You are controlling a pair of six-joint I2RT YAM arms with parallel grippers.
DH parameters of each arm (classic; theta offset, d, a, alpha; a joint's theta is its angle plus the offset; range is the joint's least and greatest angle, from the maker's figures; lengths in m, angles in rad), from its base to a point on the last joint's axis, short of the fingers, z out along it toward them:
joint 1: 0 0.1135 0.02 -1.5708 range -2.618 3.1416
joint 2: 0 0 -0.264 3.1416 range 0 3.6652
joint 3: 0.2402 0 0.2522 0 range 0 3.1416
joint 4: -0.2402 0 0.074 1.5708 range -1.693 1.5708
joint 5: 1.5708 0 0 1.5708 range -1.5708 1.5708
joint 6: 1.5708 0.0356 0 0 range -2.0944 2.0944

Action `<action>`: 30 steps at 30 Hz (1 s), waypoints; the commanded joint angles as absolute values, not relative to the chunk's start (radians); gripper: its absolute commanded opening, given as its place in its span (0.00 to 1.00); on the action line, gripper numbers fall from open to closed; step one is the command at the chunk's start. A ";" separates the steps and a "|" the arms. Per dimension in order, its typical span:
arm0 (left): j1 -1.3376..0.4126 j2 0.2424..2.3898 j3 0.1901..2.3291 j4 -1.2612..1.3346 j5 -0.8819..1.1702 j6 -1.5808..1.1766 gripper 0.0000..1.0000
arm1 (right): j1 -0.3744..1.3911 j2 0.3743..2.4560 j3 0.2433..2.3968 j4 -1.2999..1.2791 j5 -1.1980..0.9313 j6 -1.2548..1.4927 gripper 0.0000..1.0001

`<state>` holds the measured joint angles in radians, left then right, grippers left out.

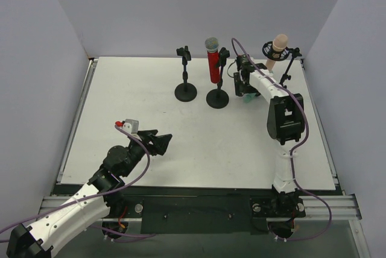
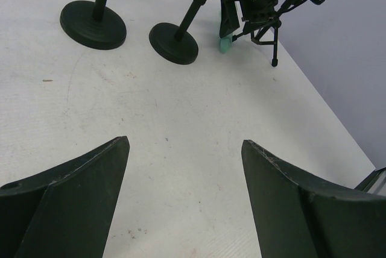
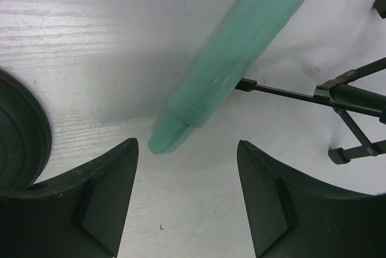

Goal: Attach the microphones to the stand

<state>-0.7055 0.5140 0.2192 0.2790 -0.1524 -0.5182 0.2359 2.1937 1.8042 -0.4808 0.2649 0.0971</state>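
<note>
Right wrist view: the mint green microphone (image 3: pixel 241 47) is seen lying on the desk (image 3: pixel 90 41), its tail just ahead of the parted, empty right hand (image 3: pixel 186 149). The left hand (image 2: pixel 184 143) is likewise held apart. If only the narrow tail is pinched, the microphone could pivot or slip, and the adjacent tripod leg (image 3: pixel 283 92) could be snagged.

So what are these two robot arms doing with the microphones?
They are fitting microphones onto stands. The red microphone is upright in the middle stand, and the peach microphone sits in the tripod stand. The green microphone lies on the table by the tripod's legs, with the right gripper open just above its end, not yet gripping. The left gripper is open, empty and well back. The left stand has an empty clip.
</note>
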 commanded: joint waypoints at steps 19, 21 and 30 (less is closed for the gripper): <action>-0.700 0.509 0.264 0.279 -0.152 -0.509 0.86 | 0.230 2.352 2.065 -0.696 0.328 0.041 0.61; -0.701 0.509 0.265 0.275 -0.152 -0.508 0.86 | 0.230 2.358 2.063 -0.706 0.328 0.032 0.60; -0.701 0.512 0.268 0.276 -0.152 -0.508 0.86 | 0.218 2.370 2.059 -0.716 0.298 0.008 0.47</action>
<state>-0.7048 0.5156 0.2203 0.2642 -0.1524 -0.5159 0.2283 2.3650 2.0304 -0.6632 0.2867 0.0216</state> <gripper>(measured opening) 0.865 0.482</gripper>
